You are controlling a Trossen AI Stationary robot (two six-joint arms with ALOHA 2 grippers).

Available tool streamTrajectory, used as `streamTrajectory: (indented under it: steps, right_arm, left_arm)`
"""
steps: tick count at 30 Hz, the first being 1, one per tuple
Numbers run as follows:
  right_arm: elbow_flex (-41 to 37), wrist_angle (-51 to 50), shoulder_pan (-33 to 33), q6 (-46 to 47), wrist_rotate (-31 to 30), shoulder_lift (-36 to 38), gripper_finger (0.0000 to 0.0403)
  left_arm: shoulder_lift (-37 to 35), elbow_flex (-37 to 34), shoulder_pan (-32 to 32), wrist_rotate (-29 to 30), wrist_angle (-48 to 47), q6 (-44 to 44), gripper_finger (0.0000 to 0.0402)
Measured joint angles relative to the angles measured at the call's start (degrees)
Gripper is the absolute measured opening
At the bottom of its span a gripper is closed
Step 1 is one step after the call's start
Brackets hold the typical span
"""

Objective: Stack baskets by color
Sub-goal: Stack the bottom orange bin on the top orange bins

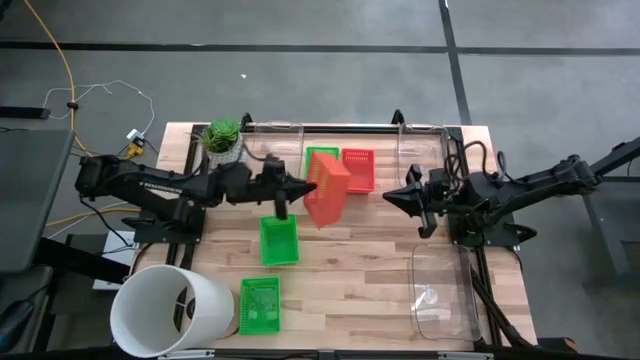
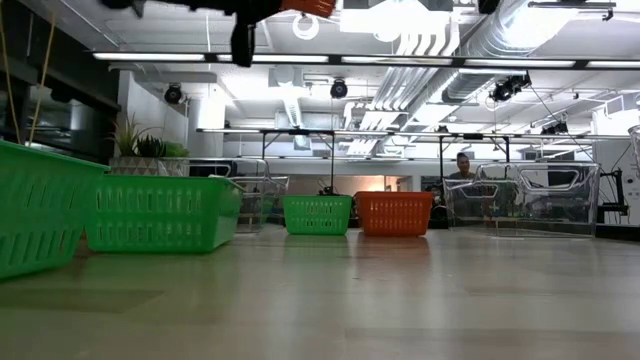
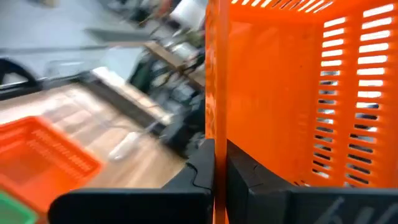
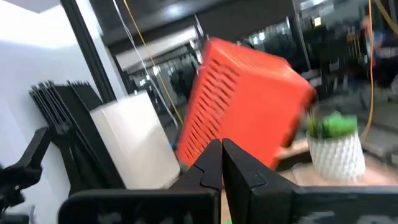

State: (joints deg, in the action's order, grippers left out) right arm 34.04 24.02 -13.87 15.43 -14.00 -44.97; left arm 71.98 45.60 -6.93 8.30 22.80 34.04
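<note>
Step in hand: the left claw [image 1: 300, 188] holds a red basket [image 1: 327, 188] up off the tabletop [image 1: 380, 270], clenched on one wall edge, as the left wrist view shows; judged, it is bound for the other red basket [image 1: 358, 170] at the far side.
Carried basket: tilted steeply, open side turned sideways, hanging just beside the far green basket [image 1: 320, 156] and the resting red one.
How to do it well: level the basket first, open side up; line its long sides with the resting red basket; lower straight so it nests; release only once seated. Keep clear of the green basket next door.
Risk: a one-edge grip lets the basket swing; a tilted drop would catch on a rim.
Right claw [image 1: 392, 197]: clenched on nothing, waiting in the air at the right, pointing toward the carried basket.
Other baskets: two green ones [image 1: 279, 241] [image 1: 260, 304] lie apart nearer the front, unstacked.
Look: shallow, rectangular, thin plastic, slotted walls, bright red-orange.
Nearby: white bucket [image 1: 170, 310] at front left, plant [image 1: 222, 137] at far left.
</note>
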Motion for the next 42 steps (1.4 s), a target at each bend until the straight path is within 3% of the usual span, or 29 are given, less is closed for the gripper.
streamTrajectory:
  steps: [4,8,14,22,30,42]
  right_arm:
    - [0.00,3.12,0.00,-3.99,-1.16,1.88,0.0000]
    - [0.00,3.12,0.00,-6.64,-3.08,3.64,0.0000]
    - [0.00,1.52,0.00,-6.94,-4.10,4.90,0.0000]
    - [-0.01,-2.53,0.00,-6.44,-4.09,4.90,0.0000]
    - [-0.04,-4.47,-0.02,-6.30,-4.07,4.90,0.0000]
    - [-0.04,-7.48,-0.02,-6.44,-3.91,4.90,0.0000]
  left_arm:
    - [6.76,10.89,-1.25,6.52,-16.73,1.83,0.0000]
    - [14.56,18.17,-3.03,12.95,-21.50,8.42,0.0000]
    - [26.14,25.95,-4.96,12.77,-22.66,17.51,0.0000]
    - [37.53,36.15,-7.61,11.77,-34.19,25.15,0.0000]
    - [42.09,39.21,-9.87,11.83,-36.71,28.77,0.0000]
    - [42.67,39.19,-10.74,12.09,-42.70,30.32,0.0000]
